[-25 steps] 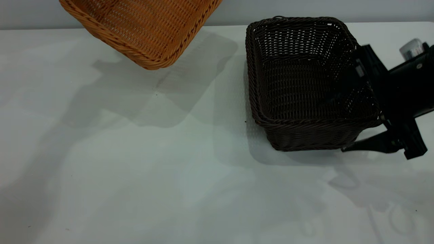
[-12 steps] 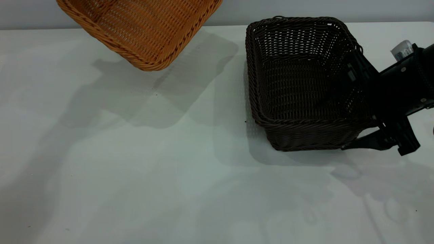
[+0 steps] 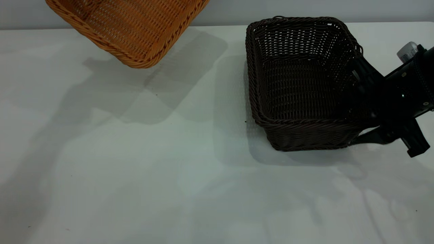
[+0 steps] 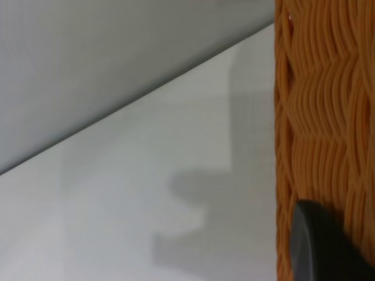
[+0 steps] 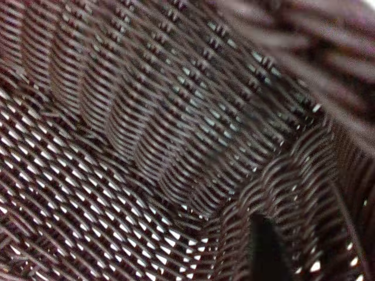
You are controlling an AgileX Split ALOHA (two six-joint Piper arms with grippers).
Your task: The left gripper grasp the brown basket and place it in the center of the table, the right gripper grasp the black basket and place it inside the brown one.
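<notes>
The brown basket (image 3: pixel 130 25) hangs tilted in the air at the far left of the table (image 3: pixel 135 152), partly out of frame. In the left wrist view my left gripper's one visible finger (image 4: pixel 325 246) presses on its orange wall (image 4: pixel 319 117), shut on it. The black basket (image 3: pixel 298 84) stands on the table at the right. My right gripper (image 3: pixel 356 117) is open and straddles its right wall, one finger inside and one outside low by the near right corner. The right wrist view shows dark wicker (image 5: pixel 146 146) close up with one finger (image 5: pixel 266 249) against it.
A pale wall runs behind the table's far edge. The brown basket casts a broad shadow (image 3: pixel 142 91) on the tabletop left of the black basket. The right arm's body (image 3: pixel 410 84) reaches in from the right edge.
The brown basket has shifted slightly left in the air. My right gripper has moved in closer over the black basket's right wall. The black basket has not moved.
</notes>
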